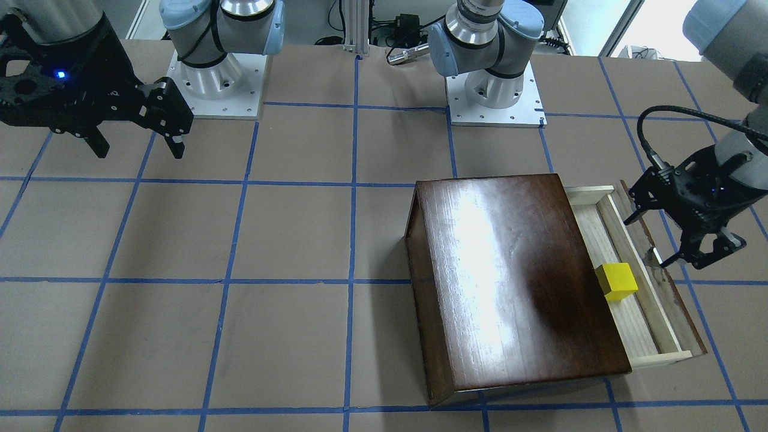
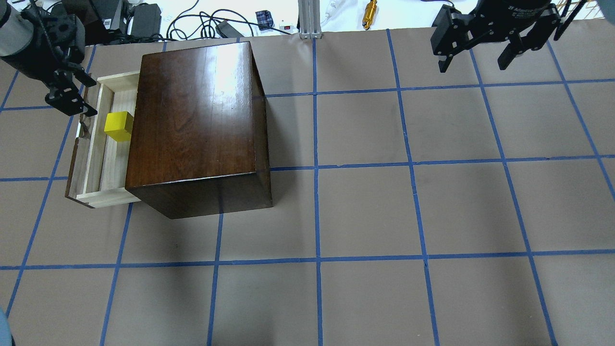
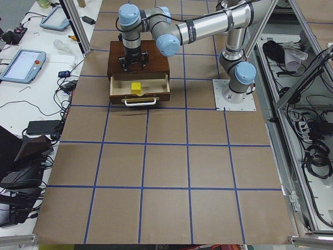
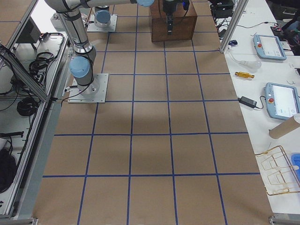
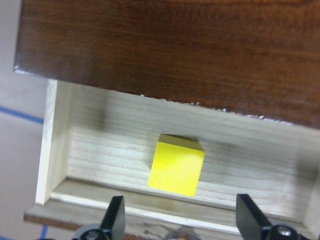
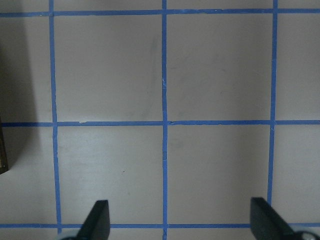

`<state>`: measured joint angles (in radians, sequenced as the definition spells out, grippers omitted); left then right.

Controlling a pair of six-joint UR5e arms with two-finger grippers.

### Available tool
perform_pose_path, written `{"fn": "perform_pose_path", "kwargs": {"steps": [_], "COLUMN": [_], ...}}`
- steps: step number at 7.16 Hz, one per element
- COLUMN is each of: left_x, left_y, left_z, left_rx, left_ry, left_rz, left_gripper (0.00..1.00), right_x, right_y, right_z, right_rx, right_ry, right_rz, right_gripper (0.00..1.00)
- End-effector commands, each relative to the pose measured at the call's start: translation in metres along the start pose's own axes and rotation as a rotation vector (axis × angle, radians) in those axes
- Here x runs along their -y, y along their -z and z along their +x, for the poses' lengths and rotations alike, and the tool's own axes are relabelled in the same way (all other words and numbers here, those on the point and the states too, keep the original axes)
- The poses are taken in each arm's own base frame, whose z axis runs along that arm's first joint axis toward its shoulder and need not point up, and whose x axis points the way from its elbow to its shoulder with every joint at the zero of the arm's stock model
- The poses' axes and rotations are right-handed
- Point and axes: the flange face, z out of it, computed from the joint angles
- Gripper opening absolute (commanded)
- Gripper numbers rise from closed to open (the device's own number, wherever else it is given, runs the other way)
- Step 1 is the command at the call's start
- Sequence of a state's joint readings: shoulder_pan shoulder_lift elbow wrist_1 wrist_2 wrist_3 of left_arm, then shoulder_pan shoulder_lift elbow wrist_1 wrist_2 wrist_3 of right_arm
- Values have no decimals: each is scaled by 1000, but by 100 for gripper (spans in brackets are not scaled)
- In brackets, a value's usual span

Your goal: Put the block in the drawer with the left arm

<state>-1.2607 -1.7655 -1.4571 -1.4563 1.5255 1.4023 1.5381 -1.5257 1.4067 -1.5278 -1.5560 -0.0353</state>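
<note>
**Item 1, block** (image 2: 119, 126). Small yellow cube. It lies on the pale floor of the drawer (image 2: 96, 144), in the upper left of the overhead view. It sits just beside the front edge of the box (image 2: 192, 120), about midway along the drawer's width. In the left wrist view the block (image 5: 176, 165) is centre frame and rests flat. Nothing touches it.

**Item 2, drawer.** Shallow pale-wood tray with a dark front panel, pulled out of the box. In the front-facing view the drawer (image 1: 630, 324) juts from the right side of the box (image 1: 510, 282). Its metal pull (image 3: 139, 102) shows in the left side view, low on the front panel.

**Item 3, box.** Glossy dark-brown wood. It stands on the table (image 2: 384, 216), left of centre in the overhead view.

**Item 4, left claw** (image 2: 86, 98). It is at the upper left edge of the overhead view, over the front rim of the drawer. Its fingers are spread wide and hold nothing. In the left wrist view the left claw (image 5: 180, 200) shows two black fingertips at the bottom of the frame. The block lies beyond them, well clear of both.

**Item 5, right claw** (image 2: 473, 67). It is in the upper right of the overhead view, over bare table and well apart from the box. It is spread wide and empty. The right wrist view shows the right claw (image 6: 179, 205) above brown surface and blue tape lines (image 6: 164, 122).
</note>
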Motion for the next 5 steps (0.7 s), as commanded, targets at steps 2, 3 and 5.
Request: {"fn": "perform_pose_path", "kwargs": {"steps": [2, 3, 5], "left_x": [87, 102, 132], "left_y": [14, 16, 10], "left_z": [63, 78, 97], "left_rx": [6, 8, 12], "left_ry": [317, 435, 653], "left_rz": [-44, -62, -66], "left_gripper": [82, 82, 88], "right_x": [0, 0, 0], "right_y": [0, 0, -1], "right_z": [0, 0, 1], "right_rx": [1, 1, 0], "right_ry": [-1, -1, -1], "right_rz": [1, 1, -1], "right_gripper": [100, 100, 100]}}
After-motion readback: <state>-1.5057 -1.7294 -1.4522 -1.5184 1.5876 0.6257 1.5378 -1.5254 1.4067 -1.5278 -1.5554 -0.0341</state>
